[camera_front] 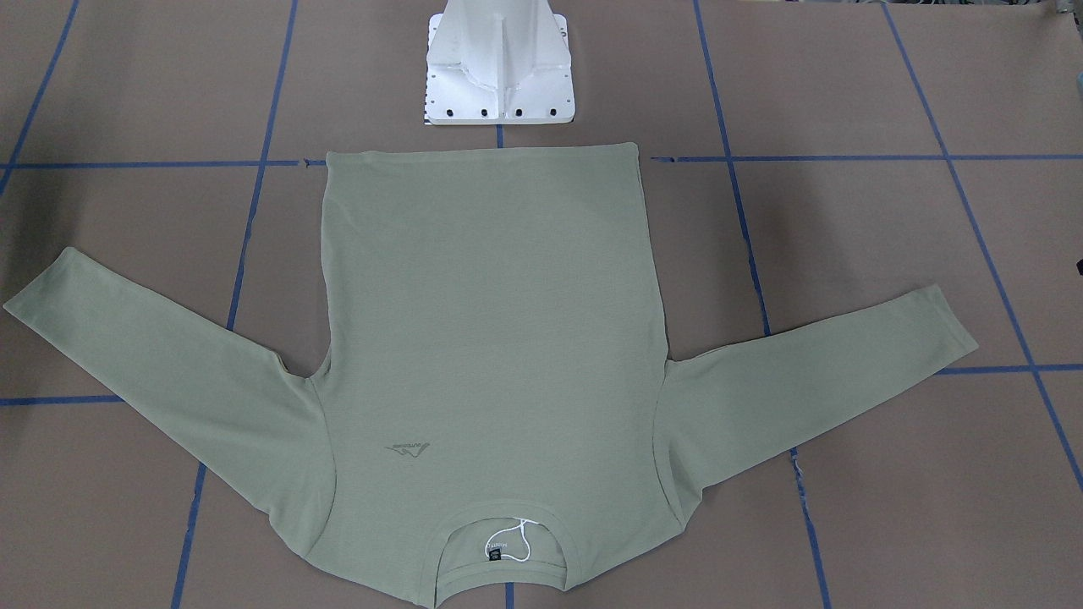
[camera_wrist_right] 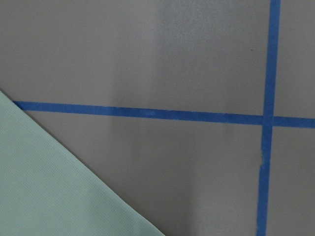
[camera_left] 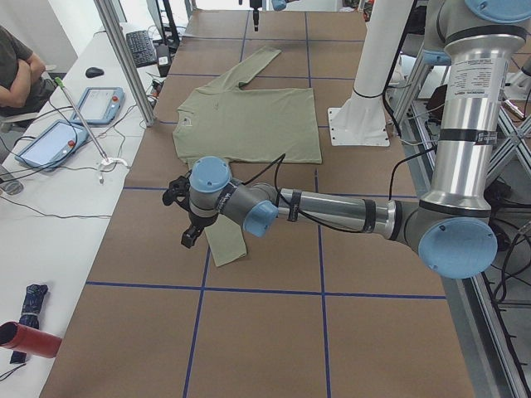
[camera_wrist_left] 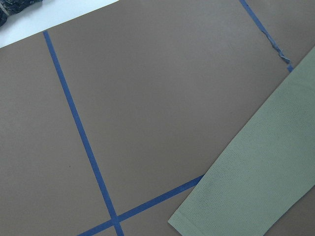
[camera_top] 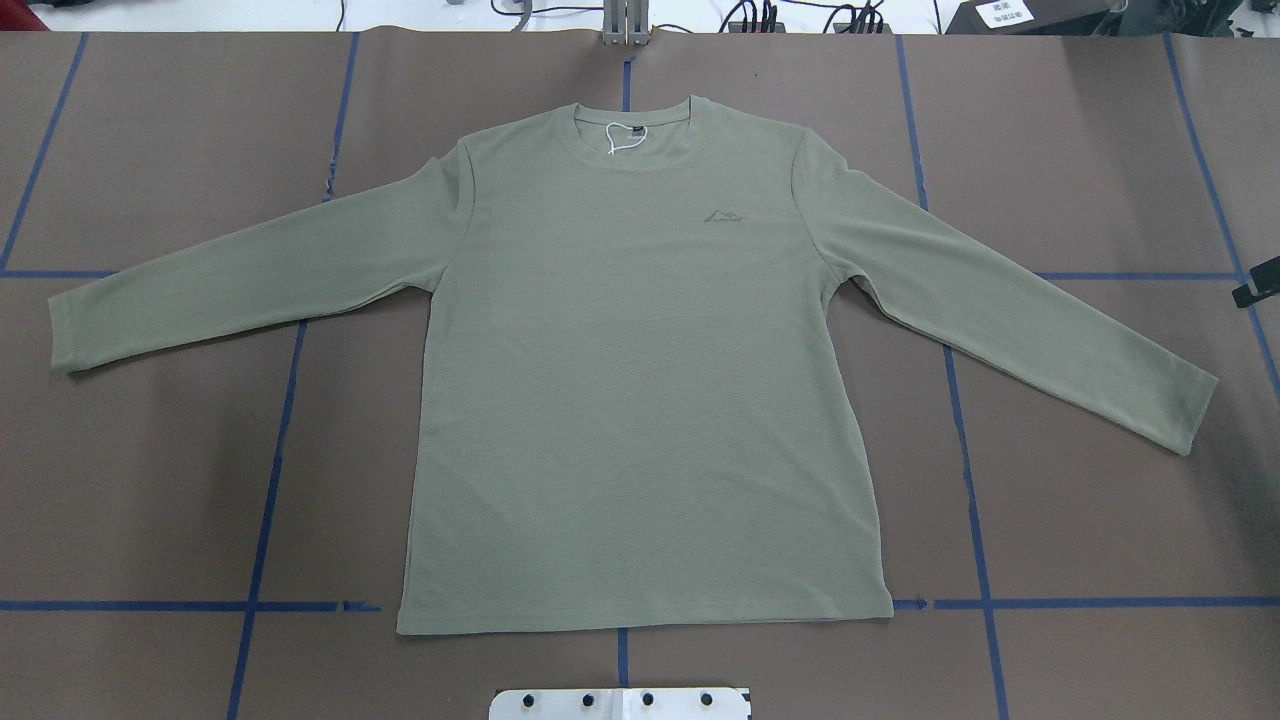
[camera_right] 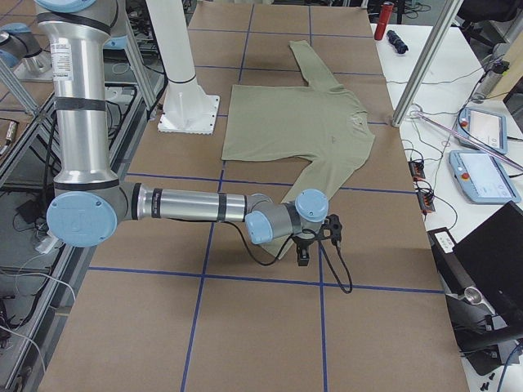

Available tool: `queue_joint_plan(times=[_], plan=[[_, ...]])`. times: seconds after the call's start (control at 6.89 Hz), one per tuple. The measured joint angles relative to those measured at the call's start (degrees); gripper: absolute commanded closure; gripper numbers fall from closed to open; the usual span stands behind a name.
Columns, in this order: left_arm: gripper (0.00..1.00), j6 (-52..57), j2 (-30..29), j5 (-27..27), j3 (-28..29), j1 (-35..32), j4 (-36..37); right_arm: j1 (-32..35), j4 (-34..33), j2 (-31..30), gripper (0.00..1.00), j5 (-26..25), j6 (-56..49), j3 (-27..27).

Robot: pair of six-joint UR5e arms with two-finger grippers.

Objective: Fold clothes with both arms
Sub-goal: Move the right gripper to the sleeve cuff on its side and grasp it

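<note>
The sage-green long-sleeved shirt (camera_top: 640,370) lies flat and face up on the brown table, with both sleeves spread outward and the collar away from the robot. In the left side view my left gripper (camera_left: 191,236) hangs just beside the near sleeve's cuff (camera_left: 224,249). The left wrist view shows that cuff (camera_wrist_left: 246,187) and no fingers. In the right side view my right gripper (camera_right: 303,253) hangs at the end of the other sleeve (camera_right: 327,171). The right wrist view shows only that sleeve's edge (camera_wrist_right: 49,187). Both grippers are open.
The white pedestal base (camera_front: 499,68) stands just behind the shirt's hem. Blue tape lines (camera_top: 270,440) grid the table. A side table with tablets (camera_left: 99,104), a seated person (camera_left: 17,70) and a red bottle (camera_left: 29,340) runs along the far edge.
</note>
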Motion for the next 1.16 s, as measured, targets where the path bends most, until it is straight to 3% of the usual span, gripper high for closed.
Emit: queue_joint_plan(times=[0.44,1.16], plan=[[0.00,-0.03,-0.05,-0.08,-0.15,0.60,-0.79,-5.38,13.40,-1.28,0.09,-0.12,15.17,-5.06],[0.00,-0.04,0.02,-0.13,0.00,0.66,-2.06,-7.62,17.10,-3.50,0.32,0.09,18.21,-6.52]])
